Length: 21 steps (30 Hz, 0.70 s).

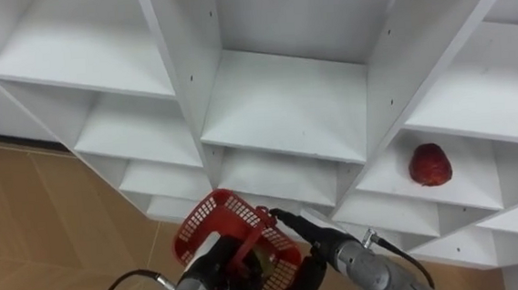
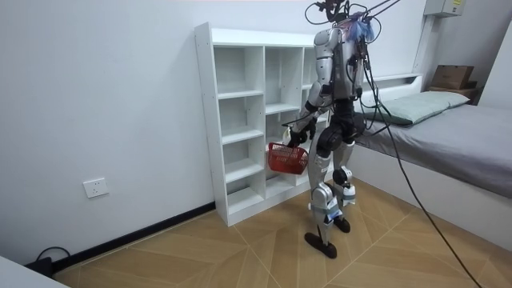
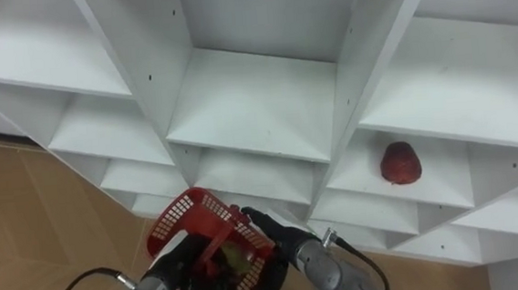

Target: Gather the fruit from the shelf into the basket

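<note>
Left hand (image 1: pixel 211 263) is curled round the handle of the red basket (image 1: pixel 211 214), held low in front of the white closet (image 1: pixel 284 107), with a yellowish fruit (image 1: pixel 267 259) lying inside. Right hand (image 1: pixel 306 271) sits at the basket's right rim, open. Red fruit (image 1: pixel 430 165) lies on a right-column shelf, up and right of the right hand, the nearer one; roundish, no clear long axis

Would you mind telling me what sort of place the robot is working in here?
Most likely a bedroom: a bed with a pillow stands beside the white shelving unit, on a wooden floor.
</note>
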Motion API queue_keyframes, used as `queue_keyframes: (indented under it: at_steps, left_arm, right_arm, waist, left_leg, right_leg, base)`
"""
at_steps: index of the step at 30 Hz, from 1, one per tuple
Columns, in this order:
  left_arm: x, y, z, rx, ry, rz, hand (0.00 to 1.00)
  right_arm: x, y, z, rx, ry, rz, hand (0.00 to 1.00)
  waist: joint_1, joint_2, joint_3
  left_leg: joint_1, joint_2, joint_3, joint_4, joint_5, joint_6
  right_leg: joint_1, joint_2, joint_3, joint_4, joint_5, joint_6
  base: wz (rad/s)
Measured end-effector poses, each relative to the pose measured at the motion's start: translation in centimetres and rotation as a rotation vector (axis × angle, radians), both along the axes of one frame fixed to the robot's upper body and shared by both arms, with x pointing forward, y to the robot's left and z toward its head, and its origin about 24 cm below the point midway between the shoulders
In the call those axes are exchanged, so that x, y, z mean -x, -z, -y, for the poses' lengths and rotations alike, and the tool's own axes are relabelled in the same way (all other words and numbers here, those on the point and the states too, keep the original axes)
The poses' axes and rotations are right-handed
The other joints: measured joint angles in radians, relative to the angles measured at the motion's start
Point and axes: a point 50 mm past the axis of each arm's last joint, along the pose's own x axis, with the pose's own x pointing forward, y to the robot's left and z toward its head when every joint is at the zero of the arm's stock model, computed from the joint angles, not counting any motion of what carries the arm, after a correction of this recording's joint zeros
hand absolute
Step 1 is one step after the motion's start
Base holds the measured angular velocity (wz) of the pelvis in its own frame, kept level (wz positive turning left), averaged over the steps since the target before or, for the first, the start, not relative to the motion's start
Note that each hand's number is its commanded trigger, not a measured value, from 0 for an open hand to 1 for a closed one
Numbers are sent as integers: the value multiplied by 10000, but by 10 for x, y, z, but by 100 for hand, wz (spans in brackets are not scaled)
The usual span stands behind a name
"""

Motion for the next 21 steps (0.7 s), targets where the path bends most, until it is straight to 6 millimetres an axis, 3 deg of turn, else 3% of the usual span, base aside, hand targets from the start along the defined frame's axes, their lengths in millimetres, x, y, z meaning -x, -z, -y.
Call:
queue_keyframes:
  at_steps: [13, 21]
  left_arm:
    - [9, 8, -14, -303, -333, -490, 100]
    - [22, 11, -31, -307, -1064, -578, 100]
  right_arm:
    - [7, -1, 11, -117, 261, -27, 0]
    - [30, 2, 32, -452, 1278, -39, 0]
  waist:
    - [-69, -72, -55]
    - [-292, -89, -141]
  left_leg:
    - [384, 0, 217, -124, 10, 17]
    - [1060, 25, 475, -530, 11, 21]
  right_leg:
    - [195, 31, 354, 45, -8, 14]
    - [690, 97, 550, -140, -49, 70]
  base:
    - [-5]
    - [-8]
